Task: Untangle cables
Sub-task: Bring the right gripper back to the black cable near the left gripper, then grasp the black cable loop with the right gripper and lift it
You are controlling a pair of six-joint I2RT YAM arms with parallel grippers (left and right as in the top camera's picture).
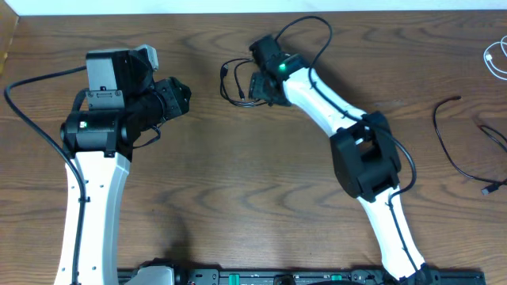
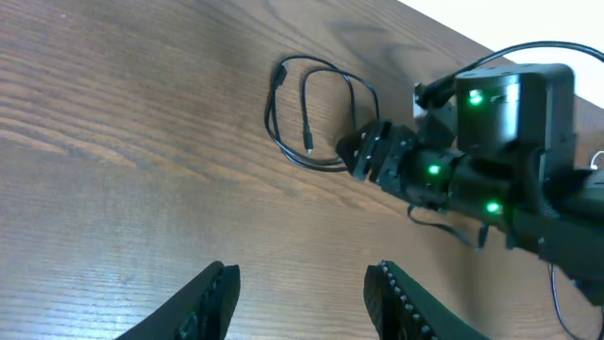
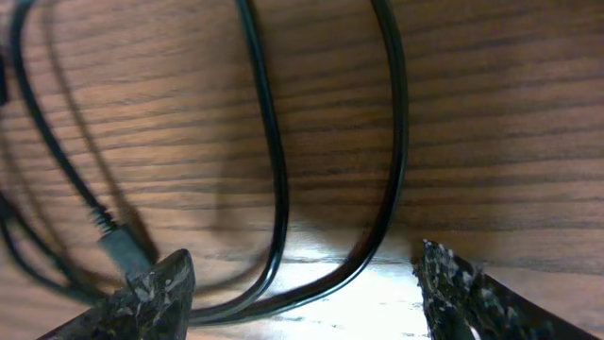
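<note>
The black cable (image 3: 275, 161) runs top to bottom between the tips of the released right pincer (image 3: 302, 283); the released left pincer (image 2: 302, 283) sits farther off.

A dark brown wooden surface (image 1: 238, 182) fills nearly every view, its grain running left to right from overhead. Beyond its far edge lies a pale strip (image 1: 158, 6) – the left wrist view shows the same pale ground in its upper right corner (image 2: 528, 19). A black rail (image 1: 277, 277) runs along the near edge. Close up, the wood carries a bright patch of glare (image 3: 321, 247) – the grain there is washed out.
</note>
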